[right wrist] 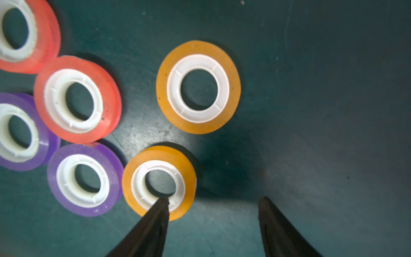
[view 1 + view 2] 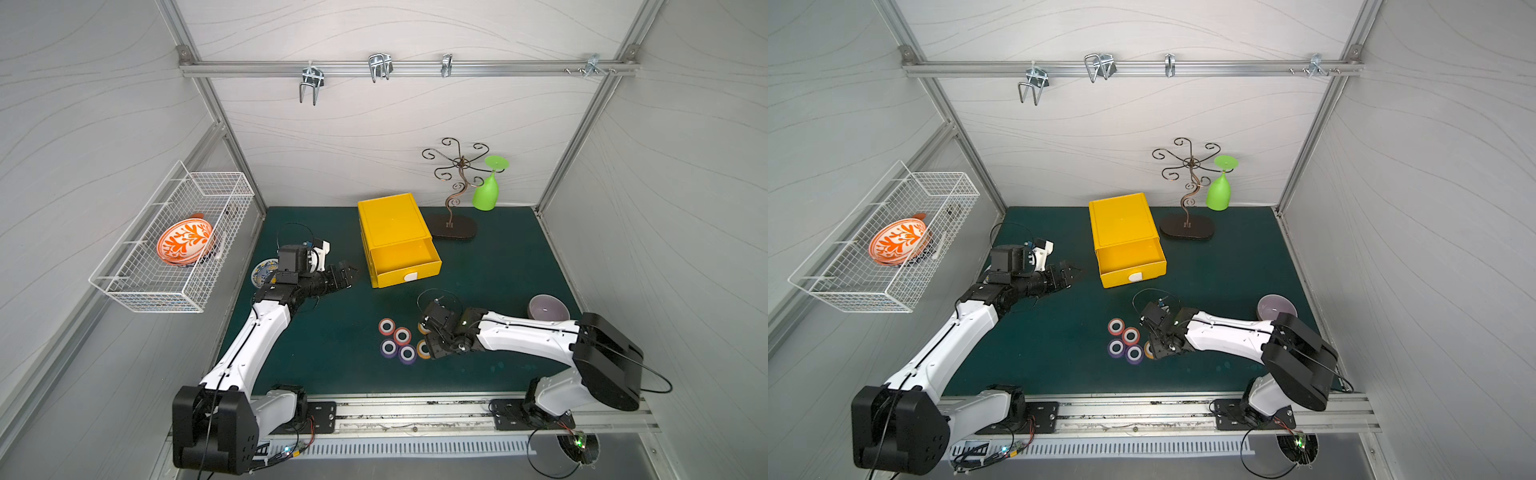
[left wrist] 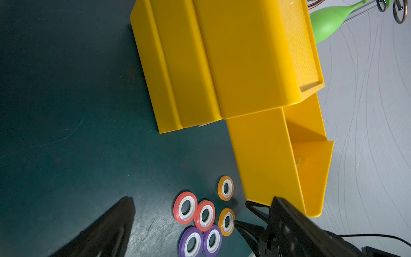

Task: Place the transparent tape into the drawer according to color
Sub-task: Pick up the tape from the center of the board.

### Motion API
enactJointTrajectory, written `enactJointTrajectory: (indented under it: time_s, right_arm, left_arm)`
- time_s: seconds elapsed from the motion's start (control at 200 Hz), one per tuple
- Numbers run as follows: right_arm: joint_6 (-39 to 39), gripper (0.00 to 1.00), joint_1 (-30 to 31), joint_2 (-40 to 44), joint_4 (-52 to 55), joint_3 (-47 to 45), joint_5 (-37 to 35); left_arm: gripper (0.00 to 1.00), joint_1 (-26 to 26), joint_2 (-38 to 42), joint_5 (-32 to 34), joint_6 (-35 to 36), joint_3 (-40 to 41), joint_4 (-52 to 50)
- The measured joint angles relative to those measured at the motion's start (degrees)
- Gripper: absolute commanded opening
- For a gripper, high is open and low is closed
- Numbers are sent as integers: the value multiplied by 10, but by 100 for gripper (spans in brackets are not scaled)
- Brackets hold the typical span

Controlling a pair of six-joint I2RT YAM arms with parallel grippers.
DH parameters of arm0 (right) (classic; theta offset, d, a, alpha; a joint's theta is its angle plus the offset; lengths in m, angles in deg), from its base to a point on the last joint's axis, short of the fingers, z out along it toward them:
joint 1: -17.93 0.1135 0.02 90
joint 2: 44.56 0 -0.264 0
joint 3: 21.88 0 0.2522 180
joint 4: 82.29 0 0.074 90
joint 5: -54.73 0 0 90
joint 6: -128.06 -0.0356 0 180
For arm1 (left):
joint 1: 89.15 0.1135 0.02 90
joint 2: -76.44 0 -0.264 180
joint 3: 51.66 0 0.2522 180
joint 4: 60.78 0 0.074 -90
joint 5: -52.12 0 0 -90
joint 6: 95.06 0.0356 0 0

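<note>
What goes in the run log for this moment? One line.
left pincer open, empty | right pincer open, one finger over near edge of orange roll | drawer open

- The drawer (image 2: 399, 276) stands pulled out of the cabinet (image 2: 388, 220) front, open from above.
- Bare mat (image 2: 353, 307) lies between the cabinet front and the rolls (image 2: 402, 329).
- The stand (image 2: 454, 227) sits just beside the cabinet's right side.
- The left gripper (image 2: 351, 272), jaws wide, hangs just left of the cabinet front.
</note>
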Motion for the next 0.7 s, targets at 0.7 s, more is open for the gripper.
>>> enactJointTrajectory:
  time_s: [0.7]
  right_arm:
    - [-3,39,11,-65,4,35,0]
  left_arm:
    - [100,0,10,-8,-2,14,-2]
